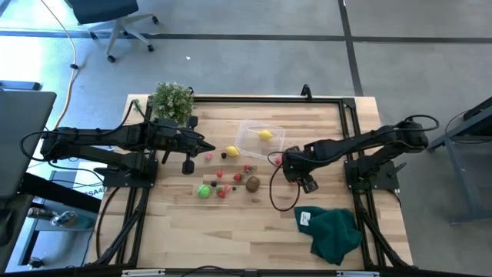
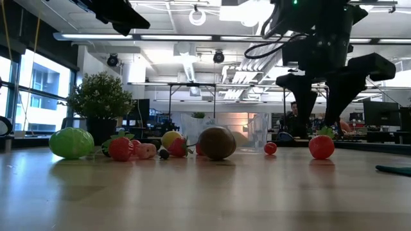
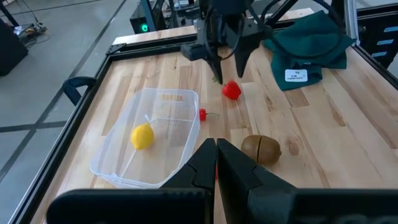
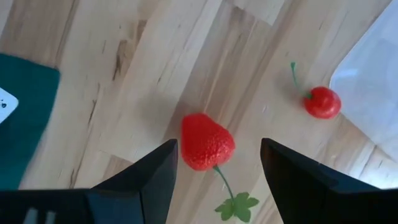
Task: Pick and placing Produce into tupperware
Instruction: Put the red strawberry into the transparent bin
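Observation:
The clear tupperware (image 1: pixel 260 137) sits on the table with a yellow lemon (image 3: pixel 142 135) inside. My right gripper (image 4: pixel 217 165) is open and points down over a red strawberry (image 4: pixel 207 142) that lies on the table near the tub. Its fingers stand on either side of the berry without touching it, as the low view (image 2: pixel 320 112) also shows. A cherry (image 4: pixel 322 102) lies beside the tub's corner. More produce lies in a loose group: a brown kiwi (image 1: pixel 252 183), a green piece (image 1: pixel 203 191), a yellow piece (image 1: pixel 232 151) and small red ones. My left gripper (image 3: pixel 216 155) is shut and hovers left of the tub.
A dark green cloth (image 1: pixel 332 231) lies near the table's near right corner. A potted plant (image 1: pixel 171 100) stands at the far left corner. A black frame (image 1: pixel 338 100) runs along the table's far and side edges. Bare wood shows along the near edge.

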